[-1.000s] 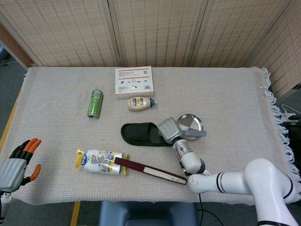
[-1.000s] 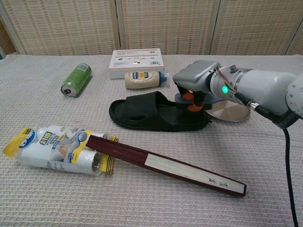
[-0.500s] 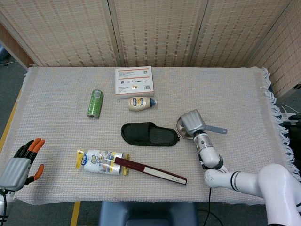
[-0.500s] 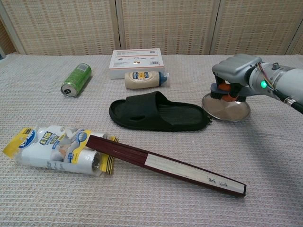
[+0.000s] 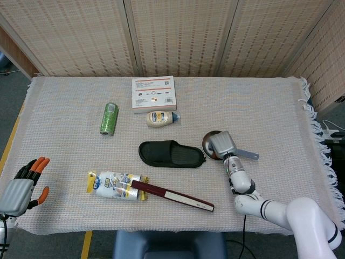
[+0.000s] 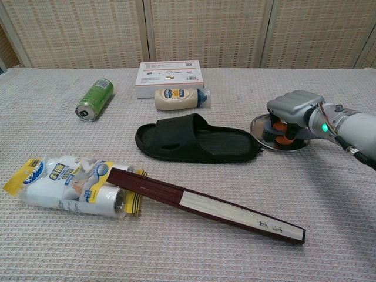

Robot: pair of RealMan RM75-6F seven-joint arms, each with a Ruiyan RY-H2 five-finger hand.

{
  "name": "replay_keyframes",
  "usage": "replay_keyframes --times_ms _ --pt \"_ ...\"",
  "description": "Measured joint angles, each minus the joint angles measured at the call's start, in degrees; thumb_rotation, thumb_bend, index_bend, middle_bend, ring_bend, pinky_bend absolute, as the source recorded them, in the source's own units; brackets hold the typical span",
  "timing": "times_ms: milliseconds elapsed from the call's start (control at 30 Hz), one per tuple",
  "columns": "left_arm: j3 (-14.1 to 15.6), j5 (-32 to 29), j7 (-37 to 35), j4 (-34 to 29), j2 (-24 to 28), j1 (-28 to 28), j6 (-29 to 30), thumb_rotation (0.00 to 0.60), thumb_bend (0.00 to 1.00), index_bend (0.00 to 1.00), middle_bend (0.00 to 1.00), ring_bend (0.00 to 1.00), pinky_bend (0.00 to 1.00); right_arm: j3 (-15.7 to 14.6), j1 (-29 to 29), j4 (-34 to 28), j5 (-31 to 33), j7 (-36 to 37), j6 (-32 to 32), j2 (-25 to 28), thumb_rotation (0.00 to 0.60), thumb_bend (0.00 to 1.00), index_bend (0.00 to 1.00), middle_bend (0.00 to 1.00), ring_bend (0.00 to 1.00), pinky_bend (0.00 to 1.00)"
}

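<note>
Resting low over the small steel pan [image 6: 281, 136], the right hand [image 6: 290, 115] covers the pan's bowl with its fingers [image 6: 284, 130] curled down into it; whether they actually grip the pan or only touch it cannot be told from either view. The pan sits on the woven tablecloth [image 5: 269, 102] toward the right side, the grey handle [image 5: 247, 155] of a brush in it sticking out to the right, and its rim lies just beside the toe of a black slipper [image 6: 194, 141]. Below the slipper lies a long dark red folded fan, one end resting on a pack of plastic-wrapped rolls [image 6: 67, 185]. Further back are a mayonnaise bottle [image 6: 178, 98], a white box [image 6: 168, 76] and a green can [image 6: 94, 98] on its side. The left hand [image 5: 21, 185] hangs off the table's near left corner, fingers apart, holding nothing.
</note>
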Motion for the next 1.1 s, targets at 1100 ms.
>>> replay_keyframes --times_ms 1100 --pt "-0.3 0.3 -0.2 0.0 0.1 0.6 1.8 0.6 0.49 0.0 0.0 0.0 0.17 -3.0 -13.1 -36.5 -16.0 -0.7 23.2 20.3 0.6 0.25 0.0 0.03 0.01 0.2"
